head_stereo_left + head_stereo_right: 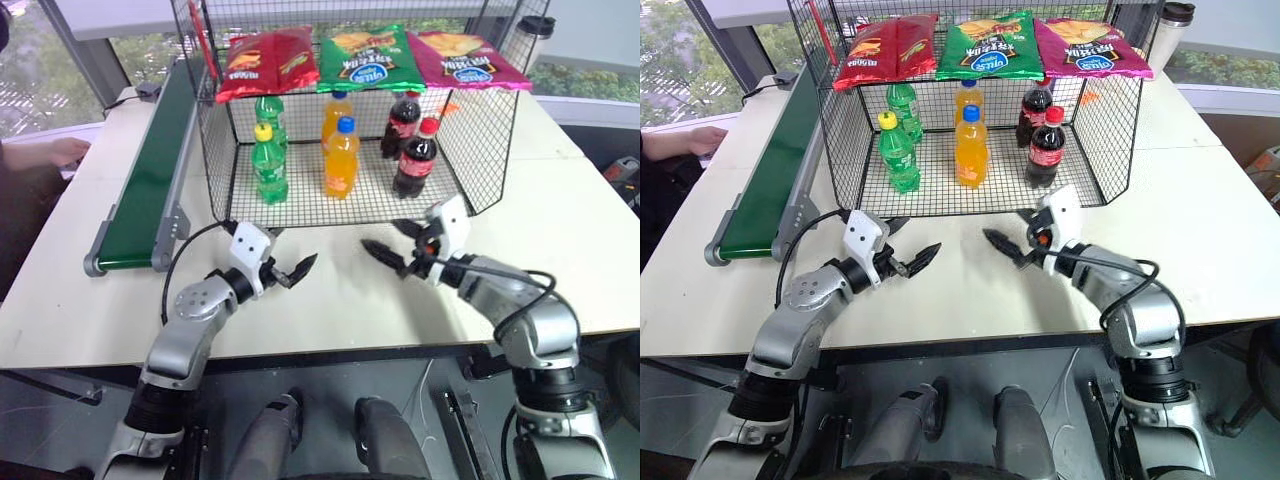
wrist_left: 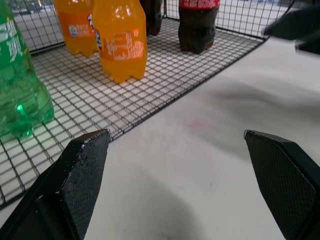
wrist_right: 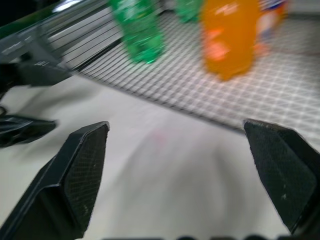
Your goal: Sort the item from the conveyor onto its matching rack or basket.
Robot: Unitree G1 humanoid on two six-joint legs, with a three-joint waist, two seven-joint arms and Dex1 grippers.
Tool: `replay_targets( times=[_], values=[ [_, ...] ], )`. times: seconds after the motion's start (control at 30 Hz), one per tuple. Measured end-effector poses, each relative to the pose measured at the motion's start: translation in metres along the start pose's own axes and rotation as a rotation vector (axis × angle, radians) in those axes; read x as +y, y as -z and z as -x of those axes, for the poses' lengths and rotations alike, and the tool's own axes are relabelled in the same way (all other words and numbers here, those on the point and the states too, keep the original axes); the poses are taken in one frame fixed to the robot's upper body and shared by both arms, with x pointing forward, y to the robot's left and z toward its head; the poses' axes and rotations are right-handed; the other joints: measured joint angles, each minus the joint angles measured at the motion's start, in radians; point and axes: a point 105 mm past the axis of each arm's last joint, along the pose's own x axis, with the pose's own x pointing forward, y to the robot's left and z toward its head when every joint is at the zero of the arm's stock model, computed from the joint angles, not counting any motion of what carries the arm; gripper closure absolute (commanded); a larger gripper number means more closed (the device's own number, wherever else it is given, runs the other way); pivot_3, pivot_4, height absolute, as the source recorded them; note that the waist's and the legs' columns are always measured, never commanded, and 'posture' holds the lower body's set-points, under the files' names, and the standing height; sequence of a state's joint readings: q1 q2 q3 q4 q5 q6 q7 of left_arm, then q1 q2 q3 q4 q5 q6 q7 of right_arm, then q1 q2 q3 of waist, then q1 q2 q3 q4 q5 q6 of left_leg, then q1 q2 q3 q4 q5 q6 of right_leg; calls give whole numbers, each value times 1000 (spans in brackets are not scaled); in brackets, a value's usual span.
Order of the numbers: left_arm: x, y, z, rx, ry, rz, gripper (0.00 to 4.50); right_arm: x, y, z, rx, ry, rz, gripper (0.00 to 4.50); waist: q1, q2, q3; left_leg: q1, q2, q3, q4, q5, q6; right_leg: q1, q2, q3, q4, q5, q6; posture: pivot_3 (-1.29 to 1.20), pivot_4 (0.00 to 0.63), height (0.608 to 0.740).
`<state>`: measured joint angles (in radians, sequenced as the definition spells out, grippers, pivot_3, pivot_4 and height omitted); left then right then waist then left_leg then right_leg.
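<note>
At the far left edge a person's hand (image 1: 62, 151) rests on the pale desk (image 1: 560, 230). Just to its right the conveyor (image 1: 150, 180) runs away from the robot along the desk, its dark green belt bare, its near roller end close to the desk's front-left part.

Next comes the left tool (image 1: 284, 256), hovering low over the desk in front of the cage's left front corner, its two black fingers spread wide with nothing between them; the left wrist view shows only bare desk in the gap.

Behind both tools stands the black wire cage (image 1: 485, 150), open toward the robot. On its pale grid floor, from left to right, stand two green soda bottles (image 1: 269, 164), one behind the other, then two orange soda bottles (image 1: 342, 158), then two cola bottles. The nearer cola bottle (image 1: 415, 158), with red cap and red label, stands upright near the front right of the floor, with the second cola bottle (image 1: 400, 124) just behind it. Across the cage's top lie three chip bags: a red one (image 1: 266, 60), a green one (image 1: 368, 57) and a magenta one (image 1: 468, 58).

The right tool (image 1: 393, 244) hangs over the desk just in front of the cage's right front part, facing the left tool, well apart from it. Its fingers are also spread wide and empty.

Behind the cage's right side stands a tumbler (image 1: 527, 40) with a dark lid.
</note>
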<state>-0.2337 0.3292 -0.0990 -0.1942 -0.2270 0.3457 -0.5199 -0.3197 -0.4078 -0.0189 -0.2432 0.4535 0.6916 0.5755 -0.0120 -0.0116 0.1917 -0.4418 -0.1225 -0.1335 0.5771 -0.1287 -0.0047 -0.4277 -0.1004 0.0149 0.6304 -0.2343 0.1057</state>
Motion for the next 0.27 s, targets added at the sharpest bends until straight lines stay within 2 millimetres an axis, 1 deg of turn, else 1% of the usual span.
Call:
replay_targets(
  times=[0.03, 0.1, 0.27],
  values=[
    [1, 2, 2, 7, -5, 1, 0, 4, 7, -2, 13, -7, -15, 77, 0, 0, 0, 0, 0, 0, 0, 0, 0, 0, 0, 0, 0, 0, 0, 0, 150, 738],
    [2, 5, 5, 14, -12, 7, 0, 7, 14, -4, 28, -9, -28, 77, 1, 0, 0, 0, 0, 0, 0, 0, 0, 0, -1, 0, 0, 0, 0, 0, 150, 738],
    [0, 7, 7, 22, -14, 18, 0, 3, 16, -8, 26, 9, -29, 77, 1, 0, 0, 0, 0, 0, 0, 0, 0, 0, 0, 0, 0, 0, 0, 0, 150, 738]
  ],
)
